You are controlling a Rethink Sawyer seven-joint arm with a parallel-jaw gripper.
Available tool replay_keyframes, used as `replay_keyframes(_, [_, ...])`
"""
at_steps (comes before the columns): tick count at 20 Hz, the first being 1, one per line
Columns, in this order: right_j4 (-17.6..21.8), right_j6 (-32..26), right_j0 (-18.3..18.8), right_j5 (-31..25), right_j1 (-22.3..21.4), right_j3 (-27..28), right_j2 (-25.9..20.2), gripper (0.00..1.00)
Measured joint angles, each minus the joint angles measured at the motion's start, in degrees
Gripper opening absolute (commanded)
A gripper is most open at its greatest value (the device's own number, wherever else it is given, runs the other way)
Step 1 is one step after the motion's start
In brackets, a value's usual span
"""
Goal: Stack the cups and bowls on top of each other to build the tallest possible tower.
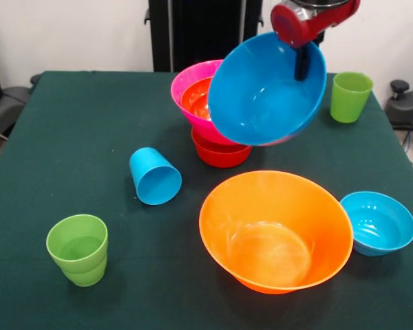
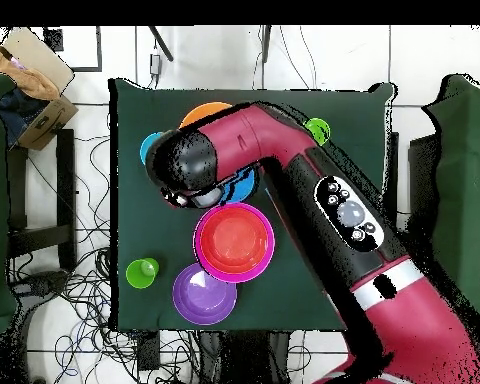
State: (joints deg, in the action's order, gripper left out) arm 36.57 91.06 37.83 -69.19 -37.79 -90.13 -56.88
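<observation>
Front view: gripper [image 1: 304, 58] cut off by top edge; only one dark finger shows inside the tilted blue bowl [image 1: 267, 89], its grip unclear. That bowl covers the right of the pink bowl [image 1: 193, 89] and the red-orange bowl [image 1: 219, 152]. Overhead view: arm [image 2: 284, 175] hides most of the orange bowl [image 2: 209, 110] and the blue bowls; purple bowl [image 2: 202, 296] is absent from the front view.

Glossy, smooth plastic: the large blue bowl [image 1: 261, 93] hanging from my tool [image 1: 303, 65], the orange bowl [image 1: 275, 230], the pink bowl [image 1: 189, 86]. Cups, lime green [image 1: 78, 249] and sky blue [image 1: 155, 177]: smooth plastic with a duller sheen. Worktop [image 1: 69, 130]: matt dark green cloth. My arm [image 2: 314, 200]: glossy red casing.
</observation>
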Motion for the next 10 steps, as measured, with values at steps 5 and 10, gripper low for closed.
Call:
replay_keyframes(5, [0.19,-0.84,0.05,-1.99,2.07,4.03,0.67,0.0])
replay_keyframes(10, [0.27,-2.59,1.21,-4.12,3.86,6.91,0.75,0.0])
